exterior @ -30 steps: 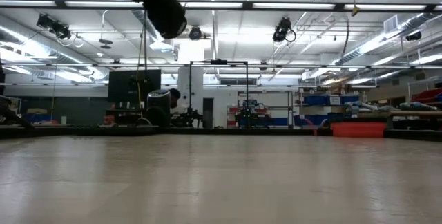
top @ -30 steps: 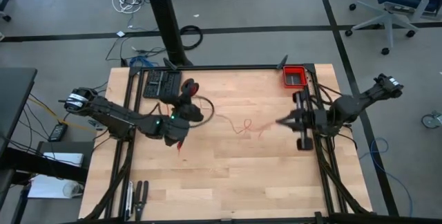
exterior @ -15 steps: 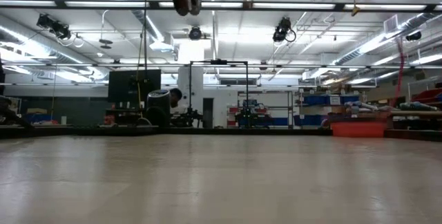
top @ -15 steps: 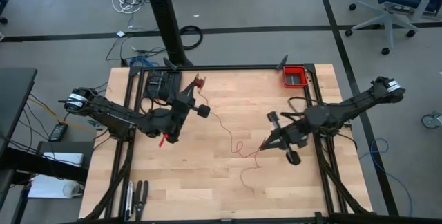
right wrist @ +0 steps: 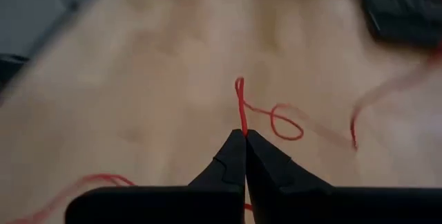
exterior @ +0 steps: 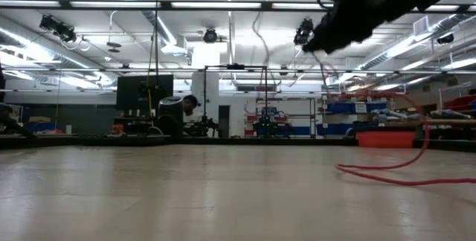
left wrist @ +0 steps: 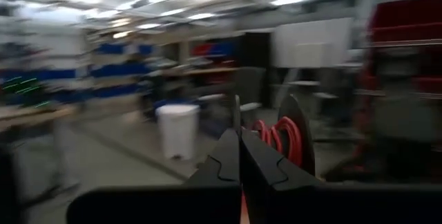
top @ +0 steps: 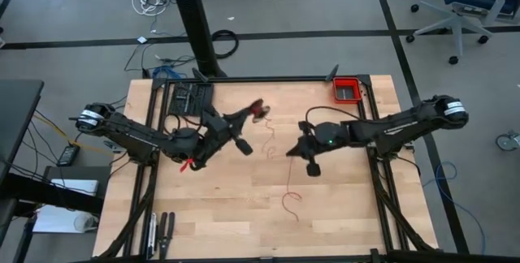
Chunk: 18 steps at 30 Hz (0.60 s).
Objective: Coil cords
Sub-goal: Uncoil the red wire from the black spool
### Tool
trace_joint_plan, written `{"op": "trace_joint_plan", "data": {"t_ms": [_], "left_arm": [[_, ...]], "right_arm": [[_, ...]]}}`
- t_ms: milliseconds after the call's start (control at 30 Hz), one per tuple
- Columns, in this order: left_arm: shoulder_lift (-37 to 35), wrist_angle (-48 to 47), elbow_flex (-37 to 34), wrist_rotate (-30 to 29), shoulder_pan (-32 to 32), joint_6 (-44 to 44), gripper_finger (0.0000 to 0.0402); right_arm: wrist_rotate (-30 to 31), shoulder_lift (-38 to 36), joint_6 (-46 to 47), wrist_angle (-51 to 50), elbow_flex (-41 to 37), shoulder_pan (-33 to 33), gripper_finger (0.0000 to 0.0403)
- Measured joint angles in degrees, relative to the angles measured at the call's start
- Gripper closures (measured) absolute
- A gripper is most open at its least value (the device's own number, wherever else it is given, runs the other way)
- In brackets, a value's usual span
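While both arms hang over table [top: 244,214], I judge coiling only begun: right gripper [right wrist: 244,135] pinching red cord [top: 290,202] mid-table, tail lying loose; left gripper [left wrist: 239,135] pressed together, raised. Next move needs gathering slack into loops

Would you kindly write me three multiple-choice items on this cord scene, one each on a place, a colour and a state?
1. Where on the table is the small bin?
A. far right corner
B. near left corner
C. centre

2. What colour is the cord?
A. blue
B. red
C. white

3. How does the right gripper stand?
A. wide open
B. shut on nothing
C. shut on the cord

Answers: 1 A, the high view shows it at the far edge on the right arm's side. 2 B, it shows red in every view. 3 C, the strand runs out from between the closed fingertips.
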Motion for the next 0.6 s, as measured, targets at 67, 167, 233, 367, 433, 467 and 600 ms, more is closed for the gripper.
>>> {"op": "trace_joint_plan", "data": {"t_ms": [67,167,233,367,433,467,600], "left_arm": [[-0.02,-2.25,0.00,5.64,-0.22,0.06,0.0400],[0.00,-6.53,0.00,16.08,-0.25,1.23,0.0400],[0.00,-10.90,0.00,22.97,-0.25,3.62,0.0400],[0.00,-19.87,0.00,27.03,-0.31,4.70,0.0400],[0.00,-23.75,0.00,25.88,-0.25,4.71,0.0400],[0.00,-25.90,-0.01,24.54,-0.20,4.74,0.0400],[0.00,-32.89,-0.02,17.01,-0.16,4.72,0.0400]], "right_arm": [[4.34,0.14,2.56,-3.41,0.00,-1.95,0.0403],[12.38,-0.31,7.41,-8.34,0.00,-4.76,0.0403],[17.62,-1.29,10.76,-11.57,0.00,-6.36,0.0403],[27.62,-3.78,15.82,-16.53,0.00,-8.44,0.0403],[33.03,-5.19,17.48,-17.36,0.00,-8.84,0.0403],[35.66,-5.94,17.97,-17.92,0.00,-8.90,0.0403],[44.00,-9.12,18.69,-17.66,0.00,-8.76,0.0403]]}}
